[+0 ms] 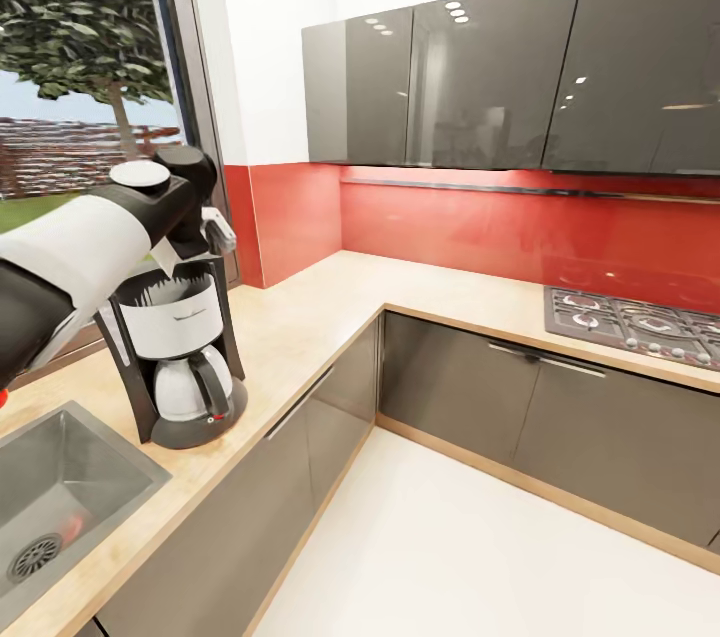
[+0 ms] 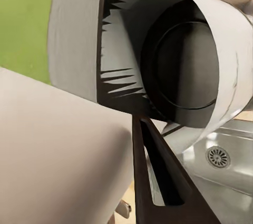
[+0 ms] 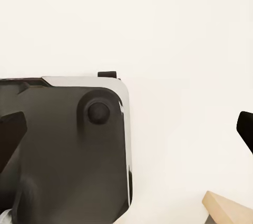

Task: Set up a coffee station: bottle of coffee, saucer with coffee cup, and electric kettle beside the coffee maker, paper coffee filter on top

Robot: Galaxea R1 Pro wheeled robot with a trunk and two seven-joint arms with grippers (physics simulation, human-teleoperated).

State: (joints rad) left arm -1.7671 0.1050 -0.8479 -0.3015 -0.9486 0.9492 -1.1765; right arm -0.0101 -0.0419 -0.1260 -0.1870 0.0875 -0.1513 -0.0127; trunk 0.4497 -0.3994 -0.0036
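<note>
Long light beige wood-grain kitchen countertop (image 1: 300,322) w/ grey cabinet fronts runs in an L from lower left to right edge of head view. Steel sink (image 1: 70,477) is set into it at lower left; black gas hob (image 1: 640,322) at right. Glossy dark wall cabinets (image 1: 500,77) hang above a red wall panel (image 1: 480,227).

Tall drip coffee maker (image 1: 178,357), dark grey body, silver-white front, opaque white carafe, stands upright on countertop just beside sink, left of centre.

White-and-black left arm (image 1: 90,237) reaches in from left edge; left gripper (image 1: 215,232) sits above the machine's top. Finger (image 2: 158,176) seen close up; whether spread or closed, cannot tell.

Right gripper (image 3: 126,129): dark fingertips (image 3: 10,129) at opp. frame edges, spread wide, holding nothing, over pale floor.
</note>
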